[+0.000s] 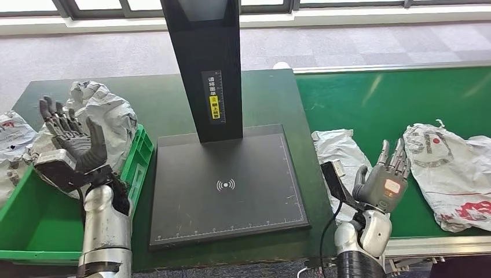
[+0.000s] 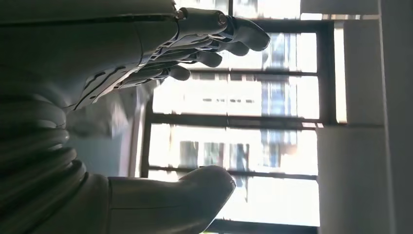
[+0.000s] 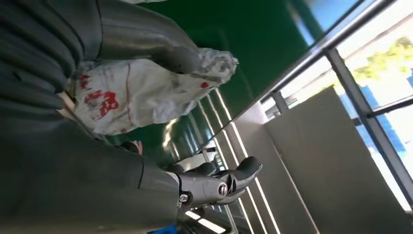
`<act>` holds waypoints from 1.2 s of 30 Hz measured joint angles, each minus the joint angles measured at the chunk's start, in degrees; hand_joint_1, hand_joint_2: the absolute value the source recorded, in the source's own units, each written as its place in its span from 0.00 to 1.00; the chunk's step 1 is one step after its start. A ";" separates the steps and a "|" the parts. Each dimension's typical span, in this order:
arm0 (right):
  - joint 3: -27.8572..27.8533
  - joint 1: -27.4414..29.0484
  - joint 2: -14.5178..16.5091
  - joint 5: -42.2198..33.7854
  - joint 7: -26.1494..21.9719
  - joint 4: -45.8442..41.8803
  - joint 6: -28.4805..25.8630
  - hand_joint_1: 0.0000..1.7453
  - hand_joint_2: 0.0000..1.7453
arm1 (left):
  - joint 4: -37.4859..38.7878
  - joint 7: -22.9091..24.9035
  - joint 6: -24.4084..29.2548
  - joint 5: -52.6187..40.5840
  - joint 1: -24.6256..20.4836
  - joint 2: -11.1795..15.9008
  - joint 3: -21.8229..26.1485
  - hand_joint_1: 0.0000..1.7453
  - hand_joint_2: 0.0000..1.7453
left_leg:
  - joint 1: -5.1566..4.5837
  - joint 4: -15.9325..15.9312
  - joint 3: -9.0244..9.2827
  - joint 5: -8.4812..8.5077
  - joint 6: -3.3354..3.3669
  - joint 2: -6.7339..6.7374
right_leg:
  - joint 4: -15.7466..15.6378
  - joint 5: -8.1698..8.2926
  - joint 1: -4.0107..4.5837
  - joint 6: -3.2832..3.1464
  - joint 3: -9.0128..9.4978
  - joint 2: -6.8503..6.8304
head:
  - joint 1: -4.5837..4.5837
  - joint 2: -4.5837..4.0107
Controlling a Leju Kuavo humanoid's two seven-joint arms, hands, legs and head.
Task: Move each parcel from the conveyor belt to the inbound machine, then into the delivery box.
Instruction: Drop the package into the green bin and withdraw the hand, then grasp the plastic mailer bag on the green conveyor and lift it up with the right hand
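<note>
Two white plastic parcels lie on the green conveyor belt (image 1: 376,98): a small one (image 1: 339,147) near its left edge and a bigger one with red print (image 1: 449,168) at the right, also seen as the red-printed parcel (image 3: 131,92) in the right wrist view. My right hand (image 1: 385,179) is raised open just right of the small parcel, fingers up, holding nothing. The inbound machine's black plate (image 1: 226,185) lies bare under its black column (image 1: 202,63). My left hand (image 1: 72,139) is lifted open over the green delivery box (image 1: 35,220), in front of a crumpled parcel (image 1: 107,113).
Another white bag (image 1: 11,136) lies at the far left beside the box. The dark green table (image 1: 162,104) carries the machine. A metal rail (image 1: 405,66) borders the belt's far side. Windows fill the background of the left wrist view.
</note>
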 joint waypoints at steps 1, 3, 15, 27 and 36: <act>-0.85 -0.74 -0.51 1.53 2.30 2.64 -0.01 0.00 1.00 | -1.56 0.08 -4.07 2.58 1.52 -0.42 -1.97 0.00 1.00 | -0.01 0.01 -0.01 0.01 0.01 0.00 | 0.00 0.01 -0.02 0.01 0.00 0.00 | 0.00 0.00; -1.97 -1.95 -1.66 0.23 4.55 7.37 -0.02 0.00 1.00 | -4.51 0.25 -9.48 6.10 4.21 -1.11 -5.50 0.00 1.00 | -0.02 0.02 -0.03 0.00 0.02 -0.04 | -0.01 0.01 -0.03 0.02 0.00 -0.02 | 0.00 0.00; -4.96 -8.09 -6.32 -9.01 3.61 27.21 2.56 0.00 1.00 | -13.81 0.71 -21.72 13.95 9.46 -1.25 -13.80 0.00 1.00 | -0.04 0.01 -0.06 0.00 0.02 0.00 | 0.01 0.01 0.07 0.02 -0.03 -0.02 | 0.02 0.00; -11.07 -12.95 -8.91 -26.78 -10.06 39.27 22.59 0.00 1.00 | -19.26 1.45 -24.76 14.60 12.14 -0.63 -17.75 0.00 1.00 | -0.04 0.01 -0.05 0.00 0.02 0.02 | 0.00 0.01 0.03 0.02 -0.03 0.00 | 0.02 0.00; -11.39 -14.49 -9.60 -24.61 -3.72 42.03 24.87 0.75 1.00 | -20.08 1.61 -24.80 13.70 12.53 -0.58 -18.48 0.00 1.00 | -0.04 0.01 0.08 0.00 0.02 0.02 | -0.02 0.01 0.03 0.02 0.09 0.00 | 0.02 0.00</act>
